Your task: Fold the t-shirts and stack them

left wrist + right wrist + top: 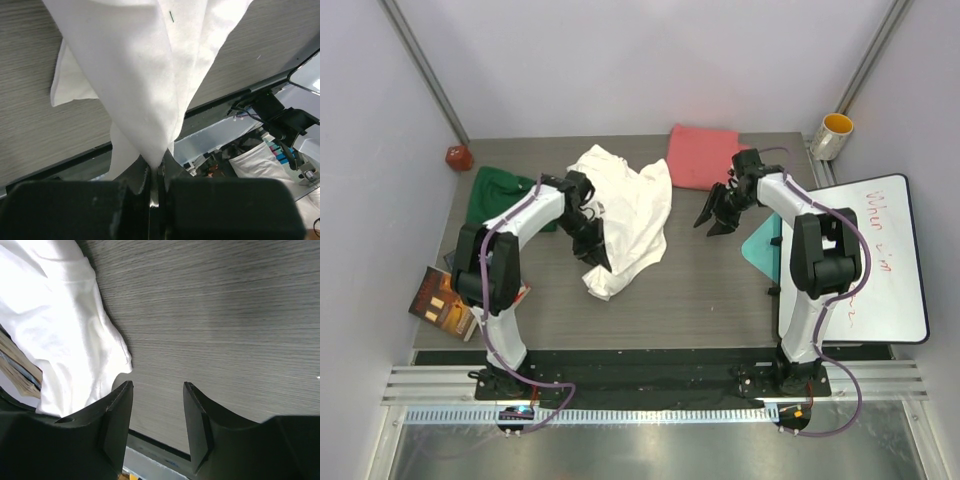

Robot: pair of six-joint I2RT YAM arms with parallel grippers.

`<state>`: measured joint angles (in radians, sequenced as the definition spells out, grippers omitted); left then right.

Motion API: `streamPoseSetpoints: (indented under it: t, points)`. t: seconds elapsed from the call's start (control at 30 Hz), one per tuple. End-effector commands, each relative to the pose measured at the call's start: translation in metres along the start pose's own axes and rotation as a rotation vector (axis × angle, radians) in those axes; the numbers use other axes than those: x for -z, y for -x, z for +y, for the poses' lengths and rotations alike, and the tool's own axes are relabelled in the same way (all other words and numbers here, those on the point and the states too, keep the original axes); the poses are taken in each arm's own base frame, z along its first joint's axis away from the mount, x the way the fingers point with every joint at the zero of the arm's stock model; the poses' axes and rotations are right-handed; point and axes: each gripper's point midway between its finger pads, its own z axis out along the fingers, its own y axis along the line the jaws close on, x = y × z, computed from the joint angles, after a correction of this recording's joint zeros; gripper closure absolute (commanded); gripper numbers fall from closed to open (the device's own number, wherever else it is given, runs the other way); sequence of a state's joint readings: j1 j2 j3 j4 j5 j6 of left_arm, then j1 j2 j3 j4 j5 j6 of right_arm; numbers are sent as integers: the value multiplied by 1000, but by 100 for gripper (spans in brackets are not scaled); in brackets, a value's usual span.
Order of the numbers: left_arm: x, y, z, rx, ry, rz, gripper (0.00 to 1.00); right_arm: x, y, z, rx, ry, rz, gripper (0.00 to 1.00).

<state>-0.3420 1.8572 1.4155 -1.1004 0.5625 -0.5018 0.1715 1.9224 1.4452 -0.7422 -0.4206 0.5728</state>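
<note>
A large white t-shirt (630,215) lies crumpled across the middle of the grey table (700,290). My left gripper (590,245) is shut on a fold of the white t-shirt (145,75), and the cloth hangs from the jaws in the left wrist view. A dark green t-shirt (500,195) lies behind the left arm. At the back of the table rests a folded coral-pink t-shirt (705,155). My right gripper (717,218) hovers open to the right of the white t-shirt (60,340), nothing between its fingers (117,412).
A red object (458,156) sits at the back left corner and a yellow-lined cup (832,136) at the back right. A whiteboard (865,255) and a teal sheet (765,245) lie at the right. A printed book (445,300) lies at the left edge.
</note>
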Motion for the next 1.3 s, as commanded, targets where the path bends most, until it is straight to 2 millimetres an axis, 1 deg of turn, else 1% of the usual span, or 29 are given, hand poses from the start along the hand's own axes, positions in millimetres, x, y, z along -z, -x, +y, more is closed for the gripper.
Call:
streamPoseSetpoints:
  t: [0.0, 0.03, 0.07, 0.13, 0.17, 0.23, 0.3, 0.33, 0.37, 0.43, 0.47, 0.5, 0.53, 0.6, 0.67, 0.7, 0.77, 0.8, 0.83, 0.87, 0.9, 0.93, 0.97, 1.0, 1.03, 1.1, 1.13, 1.2, 1.27]
  points:
    - [-7, -1, -1, -4, 24, 27, 100, 21, -2, 31, 70, 82, -22, 48]
    - [-10, 4, -3, 9, 17, 28, 100, 22, -5, 37, 80, 97, -17, 48]
    - [-17, 16, -9, 13, -4, 35, 100, 23, -5, 41, 87, 106, -19, 48]
    - [-24, 30, -22, 6, -23, 32, 100, 22, -5, 43, 93, 108, -21, 48]
    - [-34, 49, -30, -4, -20, 27, 100, 23, -5, 42, 86, 97, -31, 48]
    - [-47, 63, -42, -18, 7, 37, 100, 26, -2, 41, 90, 86, -53, 48]
    - [-61, 96, -69, -41, -54, -9, 100, 35, 0, 42, 99, 84, -83, 48]
    - [-66, 102, -80, 5, -96, -11, 100, 39, -1, 44, 105, 91, -90, 48]
    - [-77, 106, -85, 7, -115, 1, 99, 45, -1, 48, 120, 106, -103, 48]
    - [-81, 116, -103, -56, -143, -45, 90, 51, -3, 53, 136, 127, -116, 47]
    - [-88, 109, -112, -87, -157, -25, 82, 59, -5, 58, 145, 156, -122, 48]
    - [-96, 108, -115, -100, -174, -7, 65, 58, -9, 57, 150, 163, -116, 47]
    - [-104, 103, -114, -101, -186, 18, 57, 60, -9, 60, 154, 178, -122, 47]
    - [-118, 98, -111, -97, -197, 50, 46, 62, -15, 63, 164, 205, -108, 47]
    - [-127, 92, -96, -83, -169, 71, 42, 64, -18, 71, 183, 240, -102, 46]
    - [-127, 89, -88, -87, -141, 63, 38, 65, -20, 77, 198, 263, -91, 46]
    - [-122, 89, -81, -102, -115, 33, 34, 64, -25, 85, 229, 276, -78, 43]
    - [-123, 91, -72, -105, -94, 12, 32, 63, -31, 95, 267, 285, -71, 41]
    - [-109, 96, -74, -109, -99, -32, 32, 59, -34, 97, 277, 282, -57, 41]
    - [-105, 99, -71, -98, -101, -53, 32, 57, -38, 101, 289, 283, -46, 40]
    - [-105, 104, -66, -71, -112, -76, 29, 57, -43, 111, 326, 299, -36, 39]
    - [-91, 111, -66, -50, -137, -112, 28, 54, -47, 112, 337, 297, -14, 39]
    - [-86, 116, -64, -31, -150, -131, 28, 53, -51, 116, 355, 302, 2, 39]
    - [-82, 121, -61, -9, -163, -152, 28, 59, -50, 127, 383, 318, -4, 39]
    - [-69, 129, -57, 6, -178, -186, 28, 57, -57, 132, 408, 324, 19, 38]
    - [-57, 138, -54, 13, -190, -223, 28, 59, -60, 142, 428, 344, 21, 38]
    - [-48, 146, -49, 24, -194, -246, 28, 59, -65, 146, 442, 351, 29, 38]
    - [-33, 154, -49, 21, -211, -288, 28, 55, -69, 146, 442, 351, 49, 38]
    - [-28, 162, -46, 37, -229, -299, 27, 55, -77, 149, 454, 368, 70, 38]
